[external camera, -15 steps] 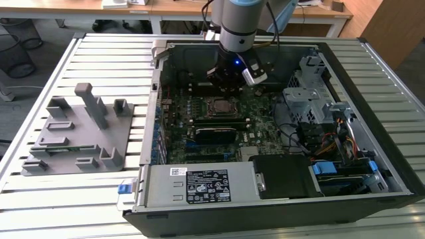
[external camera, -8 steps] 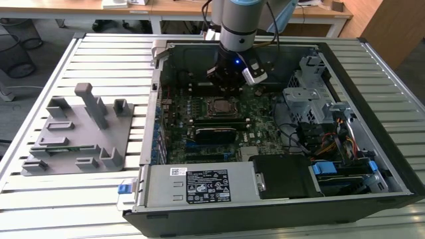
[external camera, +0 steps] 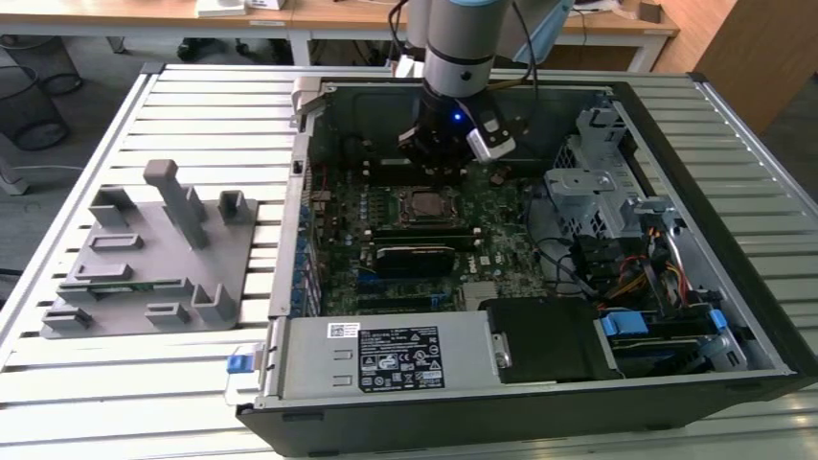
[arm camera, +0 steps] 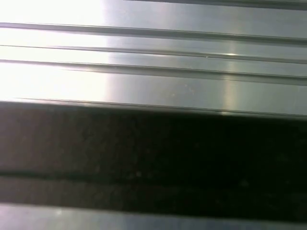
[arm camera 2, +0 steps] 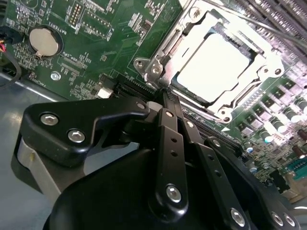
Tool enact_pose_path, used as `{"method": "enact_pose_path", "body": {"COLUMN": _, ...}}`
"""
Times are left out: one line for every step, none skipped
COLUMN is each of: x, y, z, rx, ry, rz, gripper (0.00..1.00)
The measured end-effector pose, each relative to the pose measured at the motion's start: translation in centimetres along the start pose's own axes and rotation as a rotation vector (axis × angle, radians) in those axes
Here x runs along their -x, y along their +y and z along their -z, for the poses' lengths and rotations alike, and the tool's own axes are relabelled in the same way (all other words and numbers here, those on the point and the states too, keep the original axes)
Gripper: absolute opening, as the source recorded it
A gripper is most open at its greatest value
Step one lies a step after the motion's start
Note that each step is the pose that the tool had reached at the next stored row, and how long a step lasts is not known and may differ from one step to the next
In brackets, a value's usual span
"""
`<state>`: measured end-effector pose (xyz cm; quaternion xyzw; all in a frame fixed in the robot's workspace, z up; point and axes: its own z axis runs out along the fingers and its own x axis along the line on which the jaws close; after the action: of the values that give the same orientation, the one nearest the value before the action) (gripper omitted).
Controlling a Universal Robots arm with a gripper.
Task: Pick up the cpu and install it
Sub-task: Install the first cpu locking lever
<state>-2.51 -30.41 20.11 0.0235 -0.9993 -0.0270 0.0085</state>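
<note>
The cpu [arm camera 2: 216,64] lies flat inside the socket frame [arm camera 2: 158,67] on the green motherboard [arm camera 2: 96,28], its silver top glaring in the second wrist view. In the exterior view the cpu [external camera: 420,203] sits at the middle of the board inside the open computer case [external camera: 715,287]. My gripper [external camera: 432,175] hangs over the board just behind the socket. In the second wrist view my gripper [arm camera 2: 167,96] has its black fingers [arm camera 2: 170,129] pressed together with nothing between them, the tips close to the socket's edge and apart from the cpu.
A grey fixture tray [external camera: 153,254] with upright posts and a green memory stick [external camera: 122,285] lies on the slatted table [arm camera: 192,72] at the exterior view's left. Inside the case are the power supply [external camera: 383,359], a drive cage [external camera: 601,192] and cable bundles [external camera: 626,278].
</note>
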Motion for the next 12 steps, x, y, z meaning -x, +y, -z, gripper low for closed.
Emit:
{"method": "enact_pose_path", "body": {"x": 0.00, "y": 0.00, "z": 0.01, "rx": -0.0063, "ry": 0.0003, "rz": 0.000, "gripper": 0.11}}
{"method": "enact_pose_path", "body": {"x": 0.00, "y": -0.01, "z": 0.03, "rx": -0.0098, "ry": 0.0004, "rz": 0.000, "gripper": 0.11}}
{"method": "enact_pose_path", "body": {"x": -0.01, "y": -0.02, "z": 0.07, "rx": -0.0106, "ry": 0.0007, "rz": 0.000, "gripper": 0.11}}
{"method": "enact_pose_path", "body": {"x": -0.01, "y": -0.02, "z": 0.10, "rx": -0.0105, "ry": 0.0007, "rz": 0.000, "gripper": 0.11}}
{"method": "enact_pose_path", "body": {"x": 0.00, "y": -0.03, "z": 0.14, "rx": -0.0104, "ry": 0.0005, "rz": 0.000, "gripper": 0.11}}
{"method": "enact_pose_path", "body": {"x": -0.01, "y": -0.03, "z": 0.19, "rx": -0.0104, "ry": 0.0005, "rz": 0.000, "gripper": 0.11}}
{"method": "enact_pose_path", "body": {"x": -0.01, "y": -0.04, "z": 0.26, "rx": -0.0104, "ry": 0.0005, "rz": 0.000, "gripper": 0.11}}
{"method": "enact_pose_path", "body": {"x": -0.01, "y": -0.05, "z": 0.32, "rx": -0.0103, "ry": 0.0005, "rz": 0.000, "gripper": 0.11}}
{"method": "enact_pose_path", "body": {"x": -0.01, "y": -0.07, "z": 0.38, "rx": -0.0104, "ry": 0.0006, "rz": 0.000, "gripper": 0.11}}
{"method": "enact_pose_path", "body": {"x": -0.01, "y": -0.09, "z": 0.41, "rx": -0.0102, "ry": 0.0007, "rz": 0.000, "gripper": 0.11}}
{"method": "enact_pose_path", "body": {"x": -0.01, "y": -0.10, "z": 0.42, "rx": -0.0102, "ry": 0.0007, "rz": 0.000, "gripper": 0.11}}
{"method": "enact_pose_path", "body": {"x": -0.01, "y": -0.12, "z": 0.44, "rx": -0.0102, "ry": 0.0009, "rz": 0.000, "gripper": 0.11}}
